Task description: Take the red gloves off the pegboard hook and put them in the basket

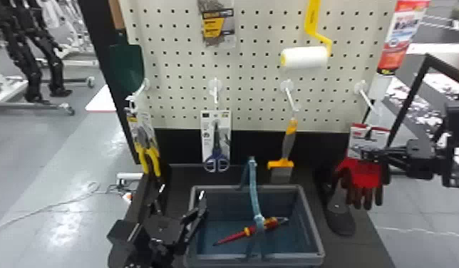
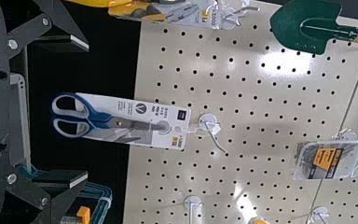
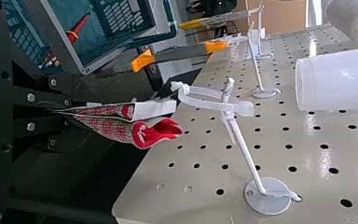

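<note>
1. Basket (image 1: 312, 228) stands on the dark worktop (image 1: 360, 253) in the head view, with a red screwdriver (image 1: 236, 237) lying inside. Over on the right, the red gloves (image 1: 364, 174) hang with their card (image 1: 357, 137) from a hook (image 1: 368, 98) on the pegboard (image 1: 189, 71), well apart from the basket. The right pincer (image 1: 366, 153) is at the card; the left pincer (image 1: 182, 195) is by the basket's left side, spread.
2. In the left wrist view, the left pincer (image 2: 87, 111) is wide open before the blue-handled scissors (image 2: 88, 116).
3. In the right wrist view, the right pincer (image 3: 67, 110) is pressed together, pinching the red gloves at the end next to the hook. A white plastic tie (image 3: 203, 93) loops round that hook.
</note>
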`<state>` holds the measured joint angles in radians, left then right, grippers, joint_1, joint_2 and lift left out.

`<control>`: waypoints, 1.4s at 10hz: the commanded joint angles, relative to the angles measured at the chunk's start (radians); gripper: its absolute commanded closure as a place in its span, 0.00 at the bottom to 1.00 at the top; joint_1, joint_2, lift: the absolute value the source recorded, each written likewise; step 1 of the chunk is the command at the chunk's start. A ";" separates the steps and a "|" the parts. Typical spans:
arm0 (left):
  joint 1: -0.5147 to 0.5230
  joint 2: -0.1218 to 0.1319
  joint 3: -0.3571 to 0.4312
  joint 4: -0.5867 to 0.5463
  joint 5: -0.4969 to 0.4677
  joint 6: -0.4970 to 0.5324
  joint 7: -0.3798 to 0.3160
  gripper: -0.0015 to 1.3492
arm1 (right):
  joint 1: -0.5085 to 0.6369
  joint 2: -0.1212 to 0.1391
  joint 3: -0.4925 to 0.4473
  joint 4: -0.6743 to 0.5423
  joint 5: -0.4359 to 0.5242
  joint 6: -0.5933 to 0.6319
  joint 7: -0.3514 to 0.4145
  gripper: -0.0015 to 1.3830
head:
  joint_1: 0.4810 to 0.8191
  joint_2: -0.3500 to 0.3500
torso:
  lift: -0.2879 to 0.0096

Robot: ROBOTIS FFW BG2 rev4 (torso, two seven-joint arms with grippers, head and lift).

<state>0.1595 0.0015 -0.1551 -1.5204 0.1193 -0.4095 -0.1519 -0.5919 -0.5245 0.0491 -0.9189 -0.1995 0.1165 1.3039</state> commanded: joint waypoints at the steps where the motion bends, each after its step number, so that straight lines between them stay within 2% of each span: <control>1: 0.000 -0.004 0.000 0.000 0.000 0.000 0.000 0.24 | 0.000 -0.002 0.000 -0.003 0.000 0.000 0.000 0.93 | 0.20 0.50 | 0.63; 6: -0.003 -0.004 -0.001 0.003 0.000 0.000 0.000 0.24 | -0.006 -0.006 0.000 -0.008 0.002 0.000 0.000 0.93 | 0.20 0.50 | 0.63; 9: 0.003 -0.004 0.005 0.003 -0.001 0.003 0.000 0.24 | 0.044 -0.026 -0.012 -0.100 -0.028 0.000 0.000 0.93 | 0.20 0.50 | 0.63; 12: 0.008 -0.004 0.002 0.003 -0.001 0.003 0.000 0.24 | 0.161 -0.026 -0.129 -0.247 -0.034 0.006 -0.014 0.93 | 0.20 0.50 | 0.63; 14: 0.017 -0.004 0.017 -0.001 -0.004 0.003 0.000 0.24 | 0.314 -0.015 -0.207 -0.383 -0.057 0.029 -0.049 0.93 | 0.20 0.50 | 0.63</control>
<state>0.1726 0.0015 -0.1435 -1.5194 0.1168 -0.4064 -0.1519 -0.3168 -0.5448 -0.1420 -1.2705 -0.2459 0.1414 1.2548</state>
